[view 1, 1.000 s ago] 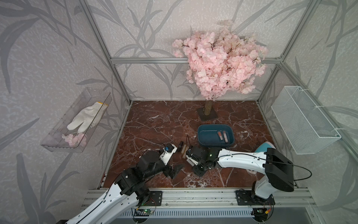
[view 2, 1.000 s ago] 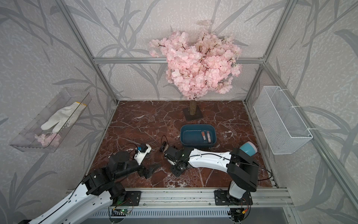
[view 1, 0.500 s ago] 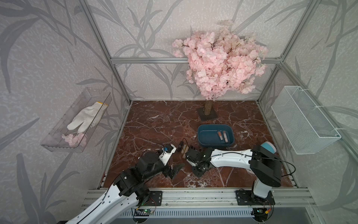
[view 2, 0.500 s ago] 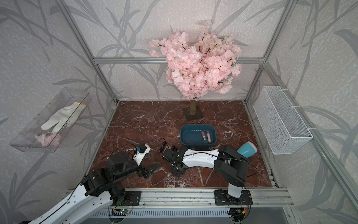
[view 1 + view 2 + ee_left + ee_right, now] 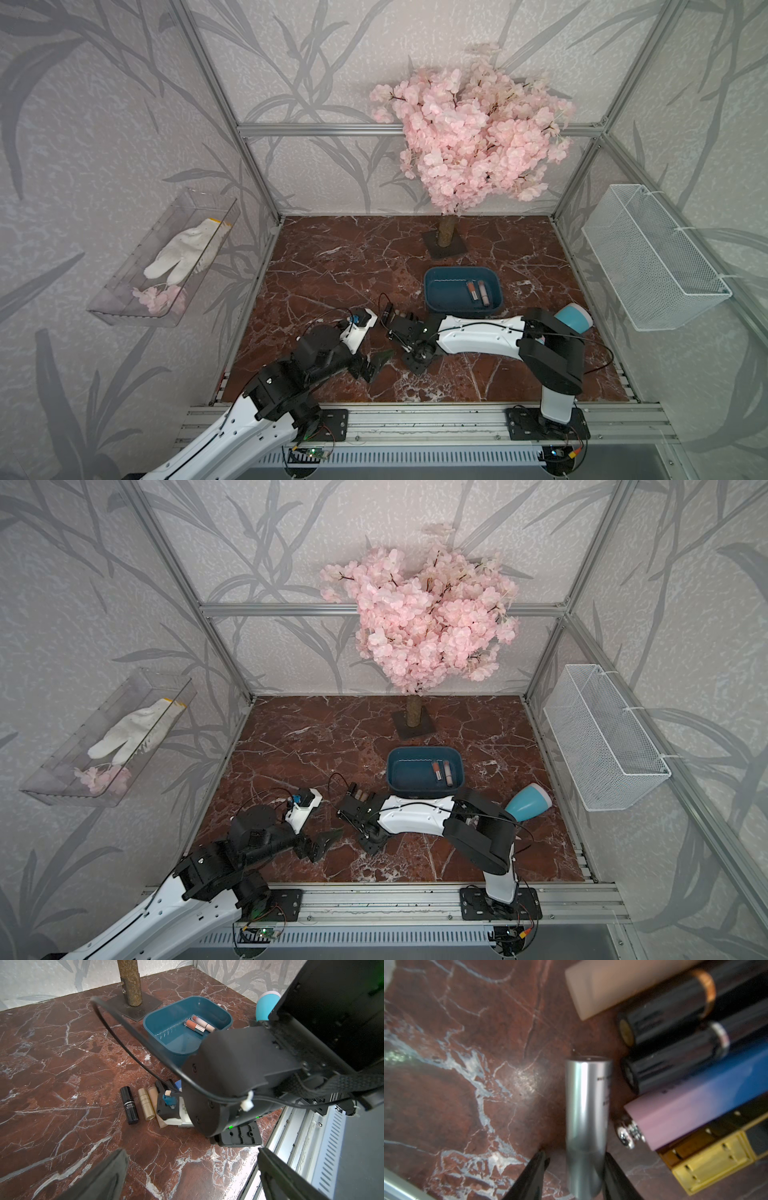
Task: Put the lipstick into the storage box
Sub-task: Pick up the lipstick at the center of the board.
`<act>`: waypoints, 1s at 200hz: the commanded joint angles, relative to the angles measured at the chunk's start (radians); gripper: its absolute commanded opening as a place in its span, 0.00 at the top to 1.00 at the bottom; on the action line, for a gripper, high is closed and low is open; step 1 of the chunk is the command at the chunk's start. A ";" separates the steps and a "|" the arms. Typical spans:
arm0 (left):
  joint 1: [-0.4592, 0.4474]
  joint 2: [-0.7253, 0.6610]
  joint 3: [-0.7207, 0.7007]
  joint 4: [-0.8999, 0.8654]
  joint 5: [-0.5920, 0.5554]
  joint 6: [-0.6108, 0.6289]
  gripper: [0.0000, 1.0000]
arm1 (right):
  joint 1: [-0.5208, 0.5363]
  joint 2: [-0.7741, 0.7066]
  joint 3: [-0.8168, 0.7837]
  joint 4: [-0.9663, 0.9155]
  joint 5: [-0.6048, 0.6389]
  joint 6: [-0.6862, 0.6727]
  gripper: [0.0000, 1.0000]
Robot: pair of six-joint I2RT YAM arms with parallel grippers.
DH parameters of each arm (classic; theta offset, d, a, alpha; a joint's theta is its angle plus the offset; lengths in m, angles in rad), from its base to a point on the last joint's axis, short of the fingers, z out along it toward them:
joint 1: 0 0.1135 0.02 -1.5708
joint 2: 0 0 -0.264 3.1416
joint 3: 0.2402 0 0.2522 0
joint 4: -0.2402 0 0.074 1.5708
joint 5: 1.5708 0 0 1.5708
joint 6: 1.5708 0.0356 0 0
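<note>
- One storage box, shallow, teal-blue and round-cornered, holds two pink-toned lipsticks lying side by side near one end of its floor.
- The other tubes lie loose on the marble table, near the box on the side toward the arm bases.
- The right wrist view shows six of them:
  - one silver lipstick
  - one peach square tube
  - two black round tubes
  - one pink-to-blue square tube
  - one gold-and-black case
- The left wrist view shows a black tube, a gold tube and a tan tube in a row, with the rest hidden behind the right arm.
- Both top views show inside the box plainly, but the silver lipstick is hidden there.
- The silver lipstick is a plain brushed-metal cylinder with a flat end and small dark print along one side. It is outside the box.
- The right gripper stands narrowed astride it. One finger touches its side and a thin gap shows at the other (I cannot tell whether it truly pinches).
- The left gripper is spread wide over bare table with nothing between its fingers.
</note>
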 commanded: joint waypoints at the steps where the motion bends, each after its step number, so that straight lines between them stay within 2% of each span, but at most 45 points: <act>1: -0.004 -0.001 -0.008 -0.006 -0.016 0.020 0.00 | -0.006 0.027 0.029 -0.025 0.068 -0.033 0.53; 51: -0.004 0.004 -0.008 -0.002 -0.023 0.032 0.00 | -0.014 0.063 0.076 -0.033 0.083 -0.059 0.55; 76: -0.005 0.001 -0.008 -0.004 -0.028 0.032 0.00 | -0.014 0.092 0.099 -0.041 0.084 -0.058 0.68; 98: -0.004 -0.003 -0.009 -0.005 -0.032 0.032 0.00 | -0.015 0.093 0.104 -0.041 0.081 -0.057 0.73; 170: -0.004 -0.011 -0.007 -0.007 -0.052 0.034 0.00 | -0.016 -0.017 0.048 -0.004 0.058 -0.066 0.77; 200: -0.004 -0.068 0.000 -0.004 -0.069 0.038 0.00 | -0.024 -0.085 0.029 0.023 0.005 -0.053 0.77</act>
